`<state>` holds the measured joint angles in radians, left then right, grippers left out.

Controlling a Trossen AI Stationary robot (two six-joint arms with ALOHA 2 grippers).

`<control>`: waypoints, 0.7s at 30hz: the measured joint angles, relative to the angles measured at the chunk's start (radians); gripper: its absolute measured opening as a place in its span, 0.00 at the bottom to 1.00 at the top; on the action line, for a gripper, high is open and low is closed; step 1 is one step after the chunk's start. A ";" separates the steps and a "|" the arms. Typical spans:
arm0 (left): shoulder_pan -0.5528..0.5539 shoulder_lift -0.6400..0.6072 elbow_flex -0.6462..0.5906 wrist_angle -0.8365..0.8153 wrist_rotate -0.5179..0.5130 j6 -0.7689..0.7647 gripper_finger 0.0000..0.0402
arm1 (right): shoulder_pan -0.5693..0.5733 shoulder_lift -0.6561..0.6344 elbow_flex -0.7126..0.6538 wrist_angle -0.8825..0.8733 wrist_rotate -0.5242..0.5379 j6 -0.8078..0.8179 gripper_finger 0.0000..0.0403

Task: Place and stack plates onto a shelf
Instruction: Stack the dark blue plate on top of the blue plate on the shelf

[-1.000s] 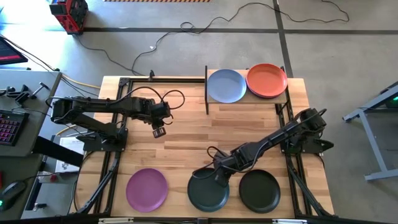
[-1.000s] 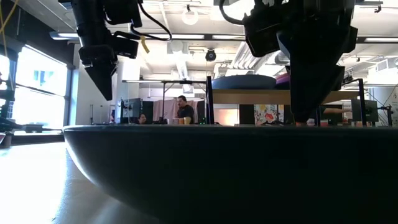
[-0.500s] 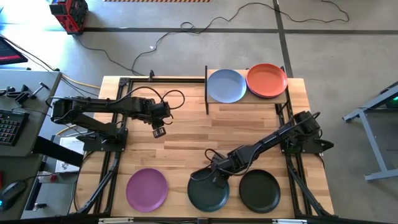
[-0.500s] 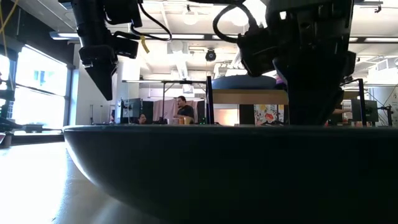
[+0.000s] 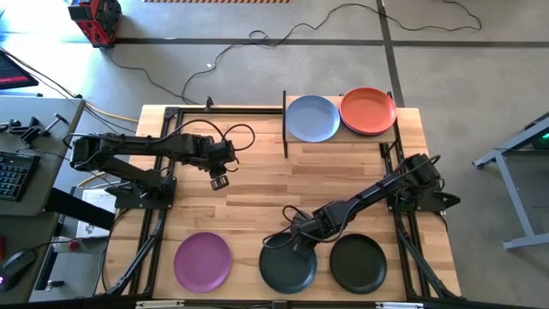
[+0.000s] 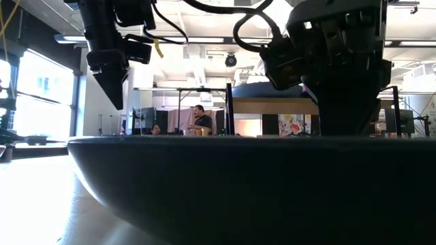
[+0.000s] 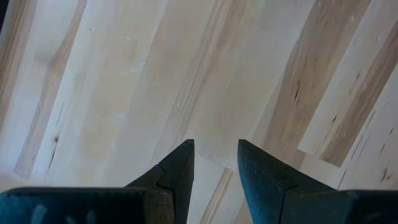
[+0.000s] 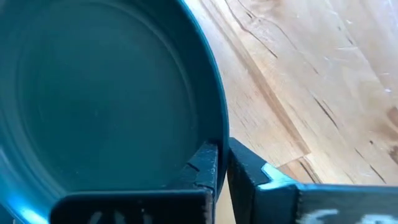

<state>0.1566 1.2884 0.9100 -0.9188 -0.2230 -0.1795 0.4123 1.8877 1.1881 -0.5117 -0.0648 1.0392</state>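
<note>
Dark plate (image 5: 287, 268) gripped at its rim by the right gripper (image 5: 299, 247).
Jaws are clamped on it; a lift toward the shelf (image 5: 339, 140) is called for next. The left gripper (image 5: 220, 181) is held apart-jawed, idle.

The left arm reaches from the table's 9 o'clock side toward the centre, its links nearly level and folded at the elbow, wrist bent so the left gripper (image 5: 220, 181) points straight down and hangs clear of the surface. Its two dark fingers (image 7: 177, 171) stand apart with a plain gap between them, nothing in it. The right arm runs from its base at about 3 o'clock in a long diagonal toward 6 o'clock, stretched low. The right gripper (image 5: 296, 247) is down at the surface, its fingers (image 8: 204, 163) drawn together, pinching a thin rim between the tips.
</note>
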 joint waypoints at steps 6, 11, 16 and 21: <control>0.000 0.000 0.000 0.000 0.000 0.000 0.28 | -0.023 -0.009 0.000 -0.004 -0.022 -0.020 0.00; 0.000 0.000 0.000 0.000 0.000 0.000 0.28 | -0.053 -0.040 0.000 -0.008 -0.022 -0.055 0.00; 0.000 0.000 0.000 0.000 0.000 0.000 0.28 | -0.087 -0.082 0.000 -0.029 -0.015 -0.080 0.00; 0.000 0.000 0.000 0.000 0.000 0.000 0.28 | -0.119 -0.111 0.000 -0.031 -0.013 -0.119 0.00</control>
<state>0.1566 1.2884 0.9100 -0.9186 -0.2234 -0.1795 0.2937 1.7770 1.1881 -0.5426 -0.0782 0.9202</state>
